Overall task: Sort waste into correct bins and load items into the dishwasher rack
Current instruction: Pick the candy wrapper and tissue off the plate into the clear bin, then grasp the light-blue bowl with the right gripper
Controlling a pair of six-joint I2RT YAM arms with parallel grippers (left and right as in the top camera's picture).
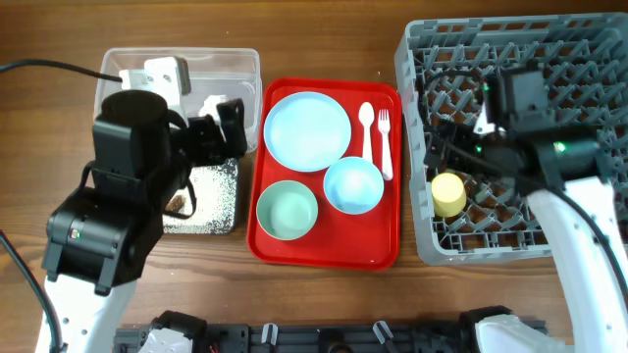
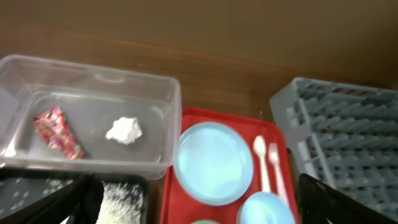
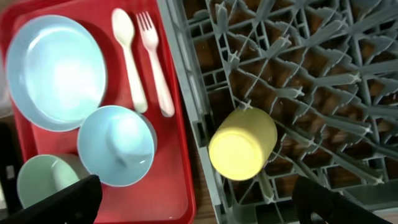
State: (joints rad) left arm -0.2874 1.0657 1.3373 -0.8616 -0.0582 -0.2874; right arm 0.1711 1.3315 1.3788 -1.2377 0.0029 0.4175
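Note:
The red wrapper [image 2: 57, 132] and white tissue ball [image 2: 124, 130] lie in the clear tub [image 2: 168, 106]. Rice scraps [image 2: 119, 199] lie in the black tray [image 1: 211, 221]. The blue plate [image 1: 307, 129], blue bowl [image 1: 353, 184], green bowl [image 1: 287, 209], spoon [image 1: 366, 127] and fork [image 1: 386, 137] sit on the red tray. The yellow cup [image 3: 242, 144] stands upside down in the grey rack [image 1: 579, 39]. My left gripper [image 2: 199, 208] is open and empty above the bins. My right gripper [image 3: 196, 205] is open and empty above the rack's left edge, near the cup.
The flat red tray [image 1: 324, 250] lies between the bins and the rack. A cable runs off the table's left side. Bare wooden table shows along the back and front edges.

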